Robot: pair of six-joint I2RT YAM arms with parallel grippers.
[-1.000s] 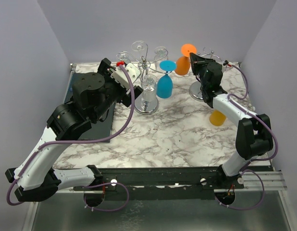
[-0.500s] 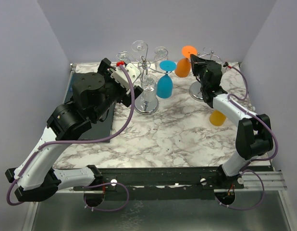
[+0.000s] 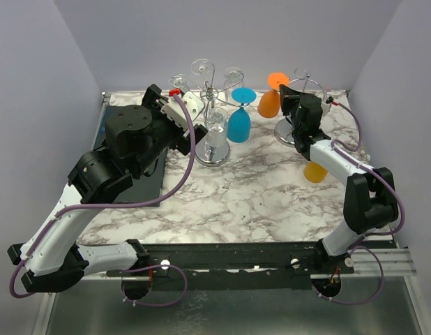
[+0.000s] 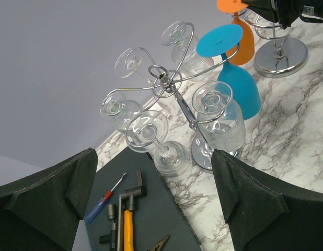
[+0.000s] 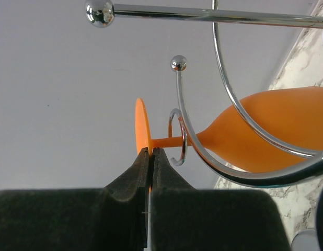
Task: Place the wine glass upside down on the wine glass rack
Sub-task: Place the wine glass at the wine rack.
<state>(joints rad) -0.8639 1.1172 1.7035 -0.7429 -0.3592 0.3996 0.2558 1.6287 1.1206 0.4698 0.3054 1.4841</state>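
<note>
My right gripper (image 5: 150, 150) is shut on the thin rim of the foot of an orange wine glass (image 5: 276, 125). The glass hangs foot up and bowl down at the back right (image 3: 269, 105). Its stem passes through a small chrome loop (image 5: 178, 137) of the right-hand wine glass rack (image 3: 286, 132). In the top view the right gripper (image 3: 286, 89) is level with the rack's top. My left gripper (image 4: 153, 157) stands wide open and holds nothing. It hovers near a second rack (image 4: 166, 83) on the left.
The left rack (image 3: 210, 94) carries several clear glasses and a blue one (image 3: 238, 122). Another orange glass (image 3: 315, 171) rests on the marble table beside the right arm. A dark mat (image 4: 146, 209) with a screwdriver and other tools lies at the left.
The right gripper has moved the orange glass slightly right and down, closer to the right rack. The left arm has not moved.
</note>
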